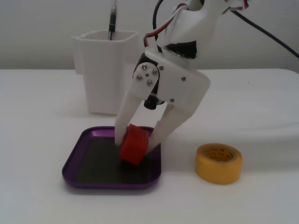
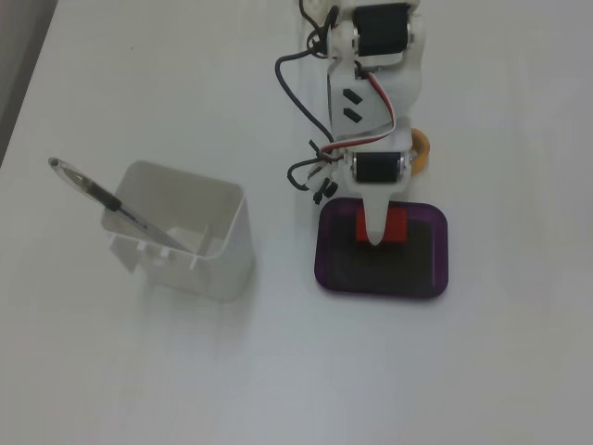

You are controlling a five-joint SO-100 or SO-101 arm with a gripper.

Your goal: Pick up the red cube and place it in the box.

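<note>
The red cube is pinched between the two white fingers of my gripper, low inside the purple box; its lower edge looks to be at or just above the dark floor. Seen from above, the red cube shows partly beside a white finger, over the back half of the box, and the gripper points down into it. The gripper is shut on the cube.
A yellow tape roll lies right of the box in the front fixed view; from above the tape roll is mostly hidden by the arm. A tall white cup with a pen stands behind the box, and the cup sits left of it from above.
</note>
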